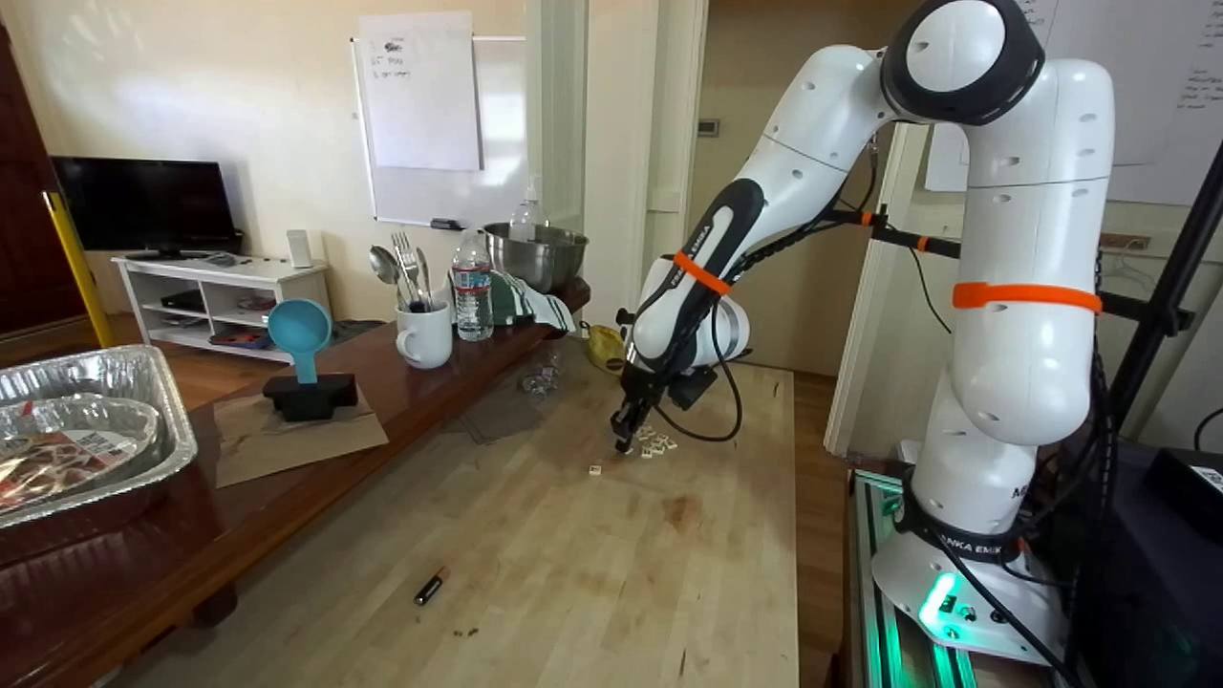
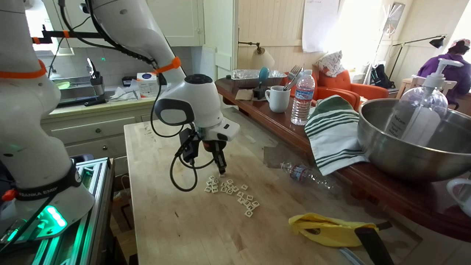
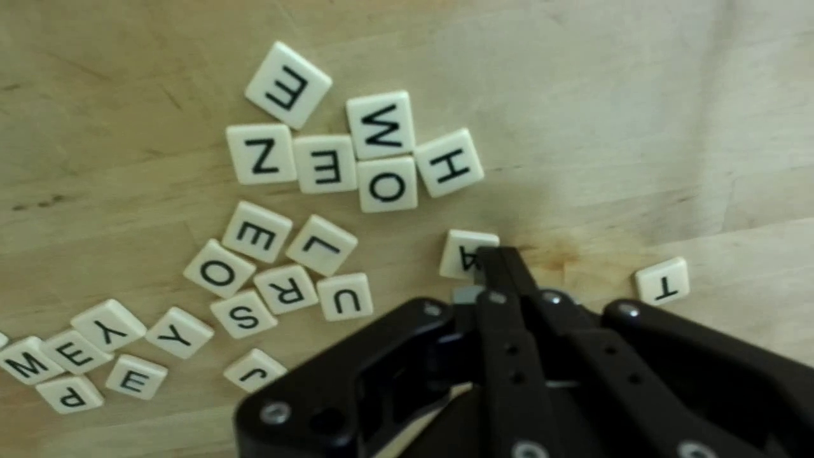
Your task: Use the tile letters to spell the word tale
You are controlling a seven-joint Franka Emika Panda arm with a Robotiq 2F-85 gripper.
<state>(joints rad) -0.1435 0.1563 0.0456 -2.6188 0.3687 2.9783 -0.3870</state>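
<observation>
End effector (image 3: 520,273) pressed together, part-masking letter-A tile (image 3: 465,254); second letter's turn, seemingly! Next, nudge it over beside letter-T tile (image 3: 662,281).

- Worktop (image 2: 176,228): pale wood. I note one brown stain (image 1: 682,513) on the surface.
- Tile letters (image 3: 388,184): cream squares, face up. In my wrist view I read N, E, O, W and H as one group, touching or nearly so, another E just beside it.
- Second group (image 3: 243,314): E, L, O, R, S and U, close-set.
- Third group (image 3: 28,360): M, E, P and Y among others, lower left.
- A tile (image 3: 455,254): partly hidden, apart from the groups.
- T tile (image 3: 662,282): alone, well apart.
- Battery (image 1: 431,586): on its side, well apart from the tiles.
- Clear bottle (image 2: 300,173): on its side.
- Yellow item (image 2: 331,230): I cannot identify it.
</observation>
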